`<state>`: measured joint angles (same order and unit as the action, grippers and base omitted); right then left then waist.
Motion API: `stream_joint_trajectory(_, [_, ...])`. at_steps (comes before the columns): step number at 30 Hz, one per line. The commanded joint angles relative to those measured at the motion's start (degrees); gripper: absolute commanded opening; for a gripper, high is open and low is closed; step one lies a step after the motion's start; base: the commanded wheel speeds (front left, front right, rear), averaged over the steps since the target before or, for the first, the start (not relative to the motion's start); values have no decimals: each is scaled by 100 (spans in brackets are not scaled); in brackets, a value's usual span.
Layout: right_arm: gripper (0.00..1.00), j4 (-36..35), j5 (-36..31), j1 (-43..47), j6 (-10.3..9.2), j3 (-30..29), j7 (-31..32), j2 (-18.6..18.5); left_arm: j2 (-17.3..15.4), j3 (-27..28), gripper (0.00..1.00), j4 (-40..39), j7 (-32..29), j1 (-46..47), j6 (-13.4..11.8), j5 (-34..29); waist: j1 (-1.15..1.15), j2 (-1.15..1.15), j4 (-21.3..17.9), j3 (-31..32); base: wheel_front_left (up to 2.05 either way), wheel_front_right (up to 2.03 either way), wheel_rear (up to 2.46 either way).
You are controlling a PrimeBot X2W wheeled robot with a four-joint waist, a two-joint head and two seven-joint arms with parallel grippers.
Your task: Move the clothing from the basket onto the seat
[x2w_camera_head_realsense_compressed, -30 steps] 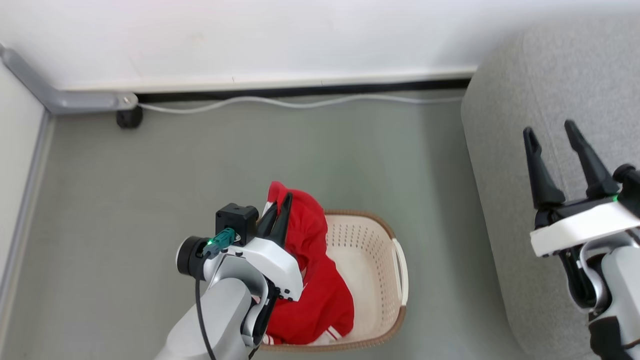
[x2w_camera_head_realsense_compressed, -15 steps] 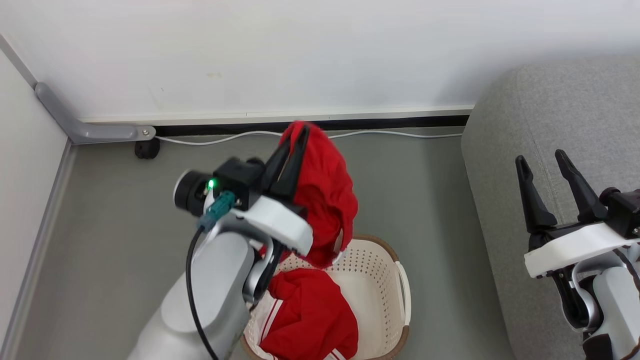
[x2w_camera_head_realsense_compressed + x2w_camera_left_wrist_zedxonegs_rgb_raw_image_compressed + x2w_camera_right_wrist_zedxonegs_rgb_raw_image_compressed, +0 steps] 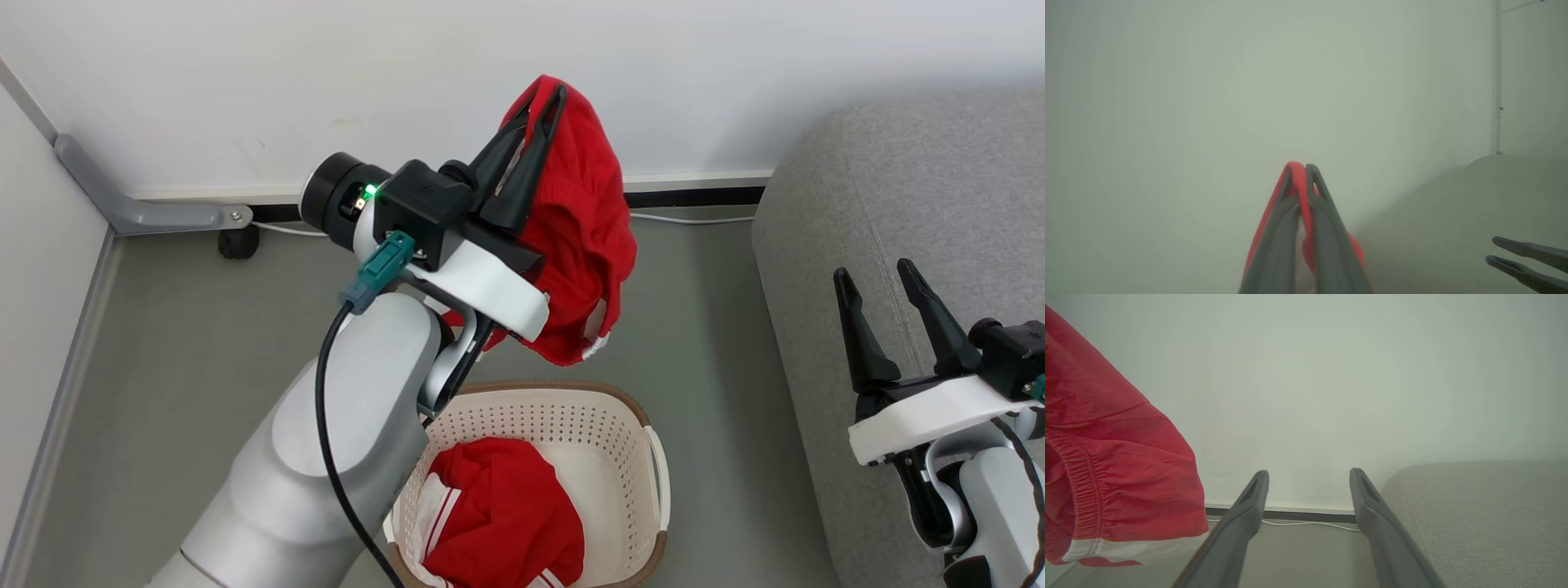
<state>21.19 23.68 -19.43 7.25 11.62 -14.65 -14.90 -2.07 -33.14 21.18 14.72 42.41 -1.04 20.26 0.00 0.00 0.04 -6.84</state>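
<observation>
Above the basket (image 3: 653,457), toward 12 o'clock, left gripper (image 3: 545,94) pinches one red garment (image 3: 584,237) hanging clear; right gripper (image 3: 873,273) gapes empty by seat (image 3: 898,188) at 3 o'clock; hold high for the right gripper to take, release only once it has closed on the fabric.

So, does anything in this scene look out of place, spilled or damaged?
Nothing stands out. One soft red garment hangs from the shut left gripper above the upright cream plastic basket; another red, white-striped garment lies crumpled inside it, which is normal for laundry.
</observation>
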Motion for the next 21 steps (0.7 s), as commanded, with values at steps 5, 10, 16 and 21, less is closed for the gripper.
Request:
stream_joint_trajectory(5, [100,-114,-41,-32,24,129,-35,-27,-81,-13,0,-111,28,465,-23,6,0,0,-12,-56,0,0,0])
stream_joint_trajectory(10, [100,-350,61,-225,24,598,-35,9,-81,-169,0,-183,28,549,-145,121,0,0,-24,-102,0,0,0])
stream_joint_trajectory(16, [100,-788,315,-481,24,1506,-35,-23,-81,-294,0,-254,28,560,-221,215,0,0,2,-103,0,0,0])
stream_joint_trajectory(21, [100,-1068,484,-718,24,2239,-35,-125,-81,-377,0,-319,28,530,-264,277,0,0,47,-111,0,0,0])
